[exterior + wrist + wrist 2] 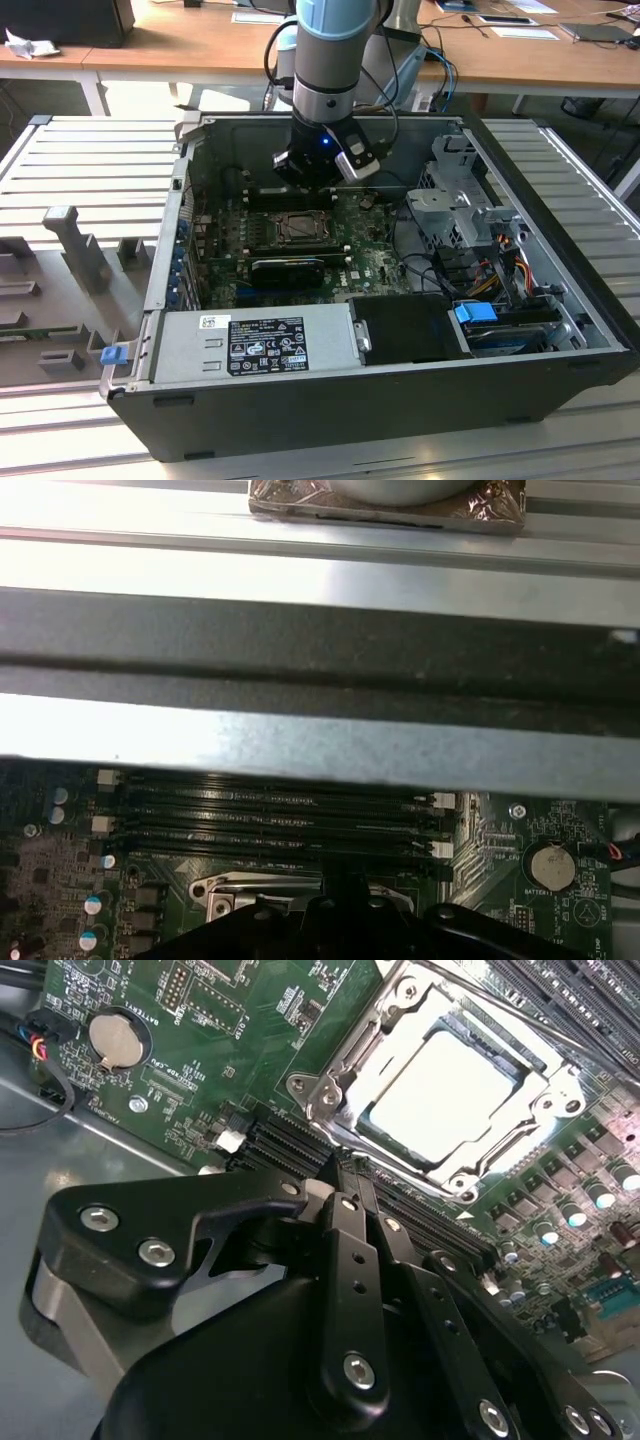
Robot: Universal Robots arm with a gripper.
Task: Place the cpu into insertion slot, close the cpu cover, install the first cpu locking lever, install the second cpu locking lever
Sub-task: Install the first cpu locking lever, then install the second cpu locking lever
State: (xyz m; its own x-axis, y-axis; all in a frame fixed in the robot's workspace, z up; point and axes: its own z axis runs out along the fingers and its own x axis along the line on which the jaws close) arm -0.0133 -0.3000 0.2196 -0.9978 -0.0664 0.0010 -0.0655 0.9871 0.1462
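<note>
Wooden desks run across the top of the exterior view, behind an open computer case (560, 330) lying on a ribbed metal bench; the gripper (322, 172) hangs inside it at upper centre, just above the insertion slot (300, 228) on the green motherboard (365, 262).

In the second wrist view the cpu (440, 1095) sits upper right, pale and glaring, already seated in the slot with the cpu cover (330, 1090) framing it; the black fingers (352, 1230) at lower centre look drawn together with nothing between them.

The chip is likely light, stiff and fragile, best held by its edges; the cover is thin, springy metal.

Glare hides the chip's surface; I cannot make out the locking levers or whether the cover is latched.
</note>
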